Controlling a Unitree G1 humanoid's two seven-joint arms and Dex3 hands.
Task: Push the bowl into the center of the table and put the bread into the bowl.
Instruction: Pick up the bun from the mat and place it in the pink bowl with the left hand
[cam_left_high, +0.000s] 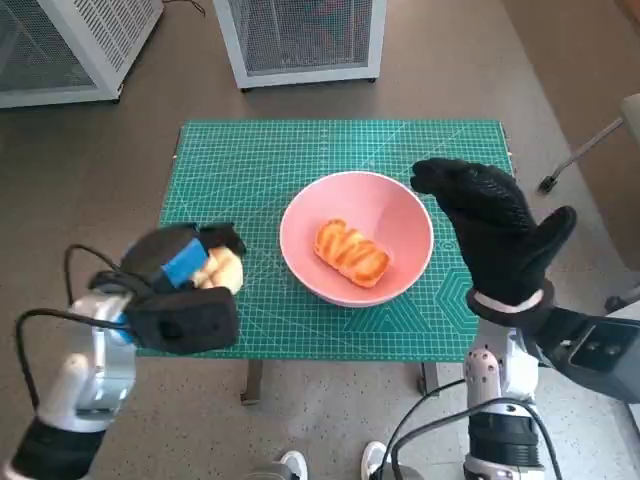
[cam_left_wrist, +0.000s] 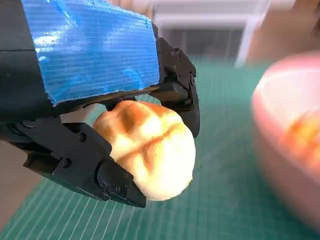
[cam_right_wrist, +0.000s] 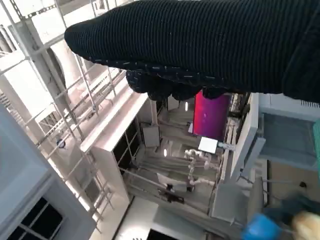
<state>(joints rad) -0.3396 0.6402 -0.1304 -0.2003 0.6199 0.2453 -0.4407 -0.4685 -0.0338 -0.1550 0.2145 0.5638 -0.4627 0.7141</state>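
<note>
Two pieces of bread were in view. One — a striped orange bread (cam_left_high: 351, 253) — already lay inside the pink bowl (cam_left_high: 300, 215), which sat on the green cutting mat (cam_left_high: 250, 160) roughly at the centre of the table, perhaps a touch toward the right. The other, a pale round bun (cam_left_wrist: 150, 147), was held by the left hand (cam_left_high: 185, 275) over the near left part of the mat, just beside the bowl's left rim but apart from it. In the left wrist view we saw the black fingers (cam_left_wrist: 182, 87) curled over the far side of the bun and another black part of the hand pressed against its near side, so the bun was clamped between them; the mat showed beneath it.

The right hand (cam_left_high: 495, 230) hung in the air at the bowl's right, above the mat's right edge, gloved fingers extended together and thumb spread out — it held nothing and touched nothing we could see.

Beyond the table, white mesh-fronted cabinets (cam_left_high: 300, 40) stood on the floor at the far side, and a pair of white shoes (cam_left_high: 335, 465) showed at the near edge.
</note>
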